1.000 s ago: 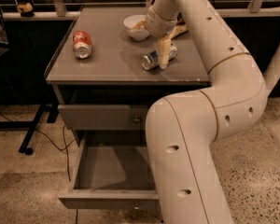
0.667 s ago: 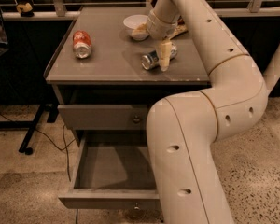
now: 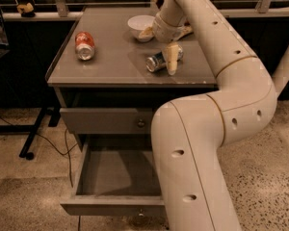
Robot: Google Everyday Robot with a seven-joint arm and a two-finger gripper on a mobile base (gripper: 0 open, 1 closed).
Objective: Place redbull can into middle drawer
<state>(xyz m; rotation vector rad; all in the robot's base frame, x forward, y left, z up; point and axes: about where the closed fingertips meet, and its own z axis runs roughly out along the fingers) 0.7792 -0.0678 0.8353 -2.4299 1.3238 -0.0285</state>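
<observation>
Currently: arm reaches over the grey cabinet top (image 3: 111, 64), gripper (image 3: 170, 62) lowered at the right half of it, against the redbull can (image 3: 155, 62). Can lies on its side on the top, end facing the front edge. Gripper's opening: wide; no hold on the can yet.

Surface: an orange-red can (image 3: 85, 45) lies on its side near the left edge, well apart from the redbull can. A white bowl (image 3: 138, 25) stands toward the back, just beside the arm.

Cabinet front: upper drawer (image 3: 103, 121) shut, round knob (image 3: 141, 123) showing. Middle drawer (image 3: 116, 174) below it pulled out; right part hidden behind the arm.

Room: speckled stone-like floor (image 3: 274, 172), dim lighting. Dark cable (image 3: 66, 146) trails on the floor left of the cabinet, near a black stand leg (image 3: 34, 136). Pale ledge (image 3: 43, 16) with railing posts runs behind the cabinet.
</observation>
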